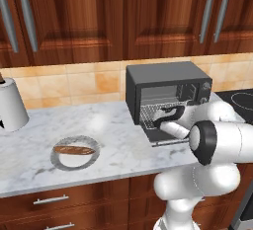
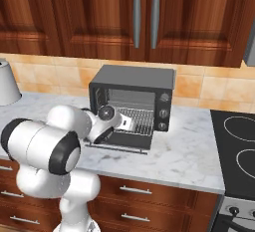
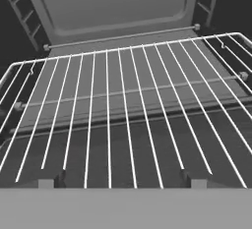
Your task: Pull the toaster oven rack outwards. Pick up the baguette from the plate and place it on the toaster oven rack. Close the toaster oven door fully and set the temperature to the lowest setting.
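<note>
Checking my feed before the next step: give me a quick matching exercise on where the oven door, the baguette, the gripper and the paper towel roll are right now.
Things:
1. oven door
2. baguette
3. gripper
4. paper towel roll

Places or states:
A. on the plate
B. open, over the front of the rack
C. far left of the counter
D. dropped open

Pairs: 1-D, 2-A, 3-B, 4-C

Toaster oven (image 1: 163, 76) casing looks matt dark-grey metal, smooth; toaster oven rack (image 3: 123, 120) is thin bright wire, metallic. Counter (image 1: 118, 140) is polished white-grey marble w/ veining, backsplash (image 1: 74, 83) smooth tan tile, cabinets (image 1: 99, 17) glossy reddish wood w/ brushed metal handles. Baguette (image 1: 74, 150) has rough brown crust; plate (image 1: 94, 145) has a speckled grey rim, ceramic-looking.
</note>
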Robot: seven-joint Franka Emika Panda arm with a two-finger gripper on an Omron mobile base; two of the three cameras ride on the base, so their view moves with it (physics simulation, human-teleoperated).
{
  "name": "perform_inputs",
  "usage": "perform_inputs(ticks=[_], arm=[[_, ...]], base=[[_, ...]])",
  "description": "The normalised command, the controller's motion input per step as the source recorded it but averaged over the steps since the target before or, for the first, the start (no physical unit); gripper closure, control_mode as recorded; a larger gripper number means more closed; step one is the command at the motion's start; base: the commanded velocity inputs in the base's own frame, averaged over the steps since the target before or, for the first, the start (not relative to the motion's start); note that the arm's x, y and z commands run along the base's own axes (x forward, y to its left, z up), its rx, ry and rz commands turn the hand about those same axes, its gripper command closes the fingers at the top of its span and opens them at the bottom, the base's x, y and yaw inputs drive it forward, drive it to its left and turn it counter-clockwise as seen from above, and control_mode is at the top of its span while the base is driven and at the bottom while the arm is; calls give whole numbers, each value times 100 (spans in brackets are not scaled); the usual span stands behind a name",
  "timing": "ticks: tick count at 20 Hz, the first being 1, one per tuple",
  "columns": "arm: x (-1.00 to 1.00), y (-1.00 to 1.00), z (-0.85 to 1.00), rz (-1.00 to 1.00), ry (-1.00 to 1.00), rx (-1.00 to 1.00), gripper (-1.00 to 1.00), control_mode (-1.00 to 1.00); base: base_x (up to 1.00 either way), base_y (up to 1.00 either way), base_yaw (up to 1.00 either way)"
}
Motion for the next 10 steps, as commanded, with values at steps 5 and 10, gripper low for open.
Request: perform_inputs(ticks=[5, 10], arm=[[-100, -7, -5, 17, 52, 18, -100, -100], [-100, -24, 55, 17, 27, 26, -100, -100]], base=[[0, 0, 0], [0, 0, 0]])
